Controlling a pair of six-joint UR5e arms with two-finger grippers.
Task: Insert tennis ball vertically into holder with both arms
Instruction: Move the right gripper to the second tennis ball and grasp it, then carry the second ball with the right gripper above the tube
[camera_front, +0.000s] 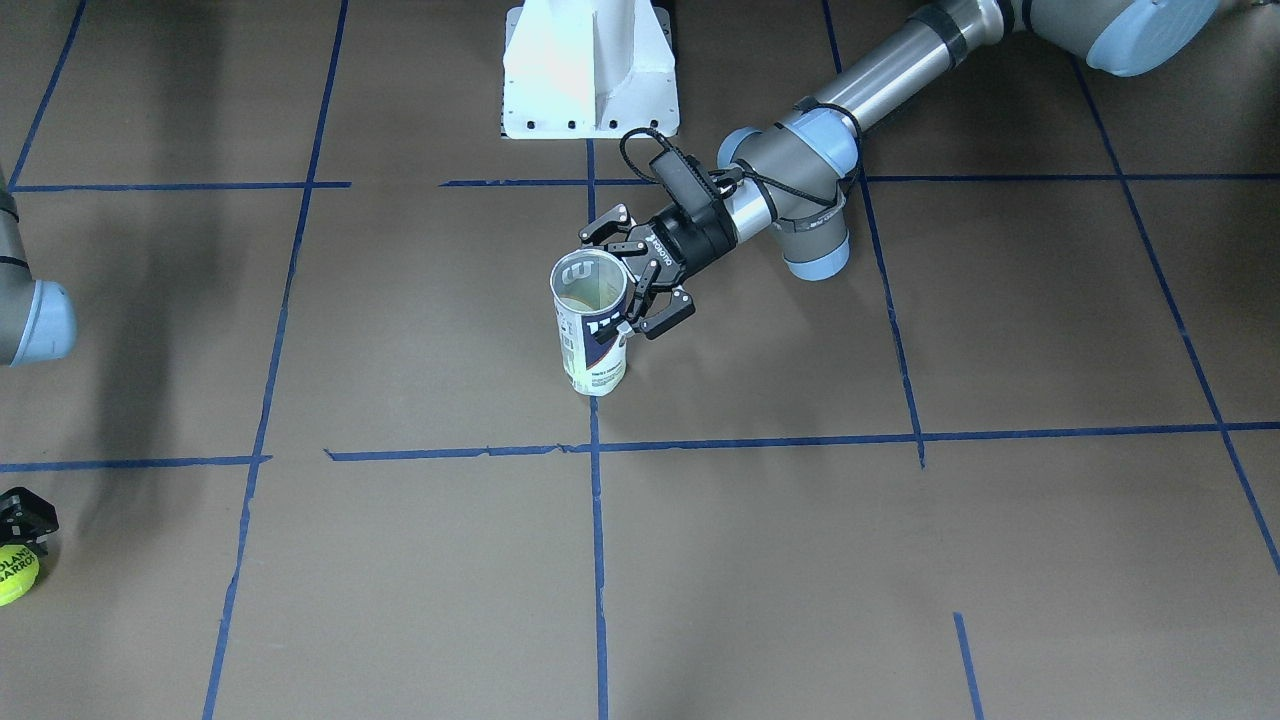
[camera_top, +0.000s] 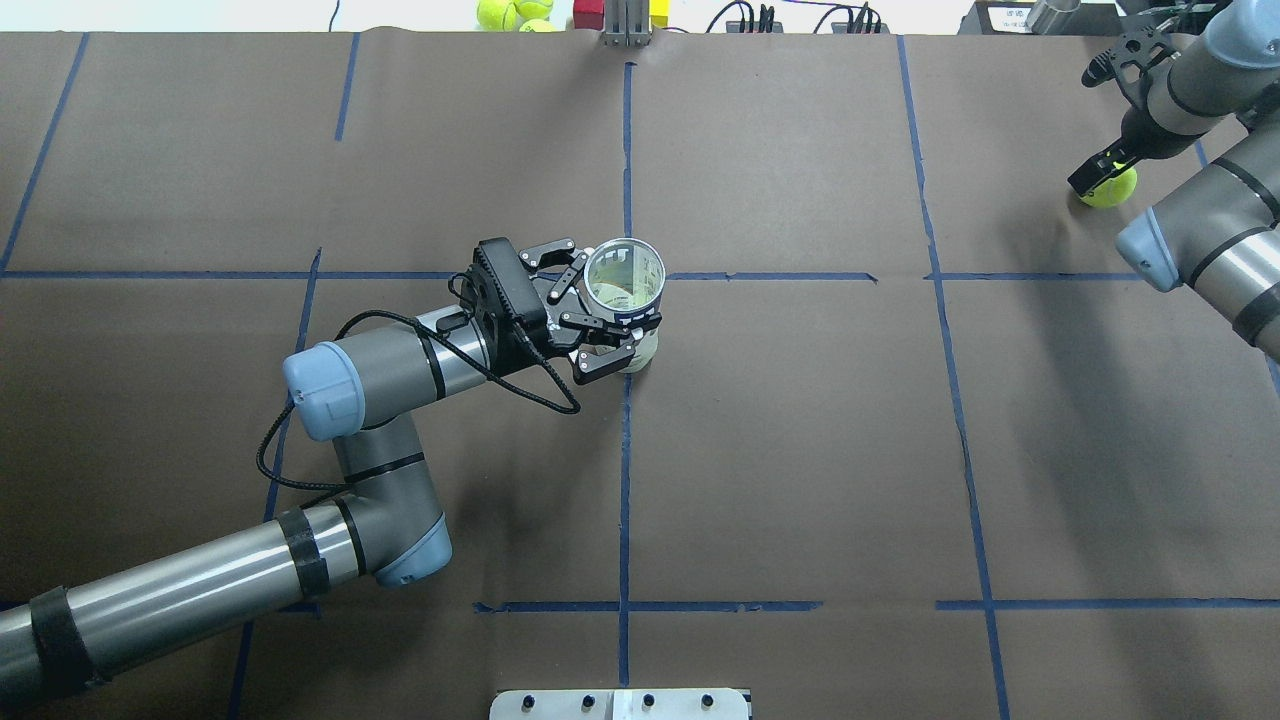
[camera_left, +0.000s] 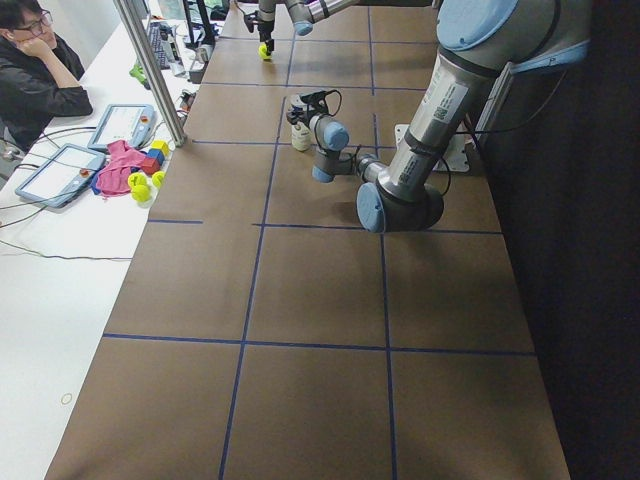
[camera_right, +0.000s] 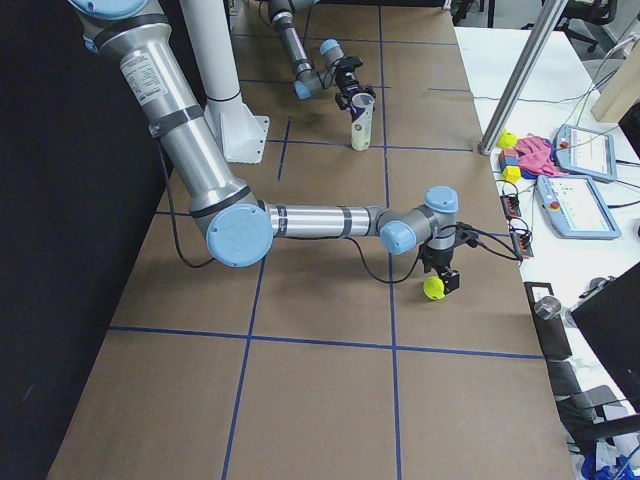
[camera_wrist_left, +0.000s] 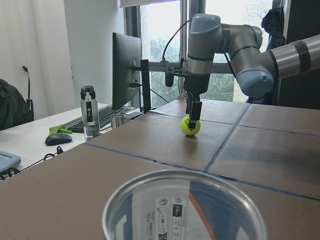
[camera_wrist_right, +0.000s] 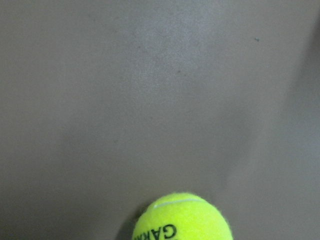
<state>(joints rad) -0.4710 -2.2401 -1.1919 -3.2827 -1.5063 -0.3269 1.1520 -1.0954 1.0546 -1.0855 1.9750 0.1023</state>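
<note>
- Front view: The left gripper (camera_front: 622, 282) has its fingers spread wide, one on each side of the holder (camera_front: 592, 340), near its top. I cannot tell if they squeeze it. The right gripper (camera_front: 28, 522) sits right at the tennis ball (camera_front: 15, 575), at the edge of the picture.
- The table (camera_front: 800, 560) is brown with blue tape lines (camera_front: 597, 520). The white base (camera_front: 590, 70) is at the top.
- Top view: The holder stands on a blue line near the middle of the table. Its open mouth faces up. The ball is well apart from it, at the far right side.
- Left side view: A person (camera_left: 40, 70) sits at a white desk (camera_left: 60, 300) beside the table.
- Right side view: The holder stands straight, its long way going up and down. The ball lies on the table, touching the black fingers.
- Left wrist view: The holder's round rim fills the bottom. Far off, one black finger hangs in front of the ball. I cannot tell if the ball is pinched. A monitor (camera_wrist_left: 125, 70) and a water bottle (camera_wrist_left: 88, 112) stand by a window.
- Right wrist view: Only the top of the ball shows, at the bottom edge.
</note>
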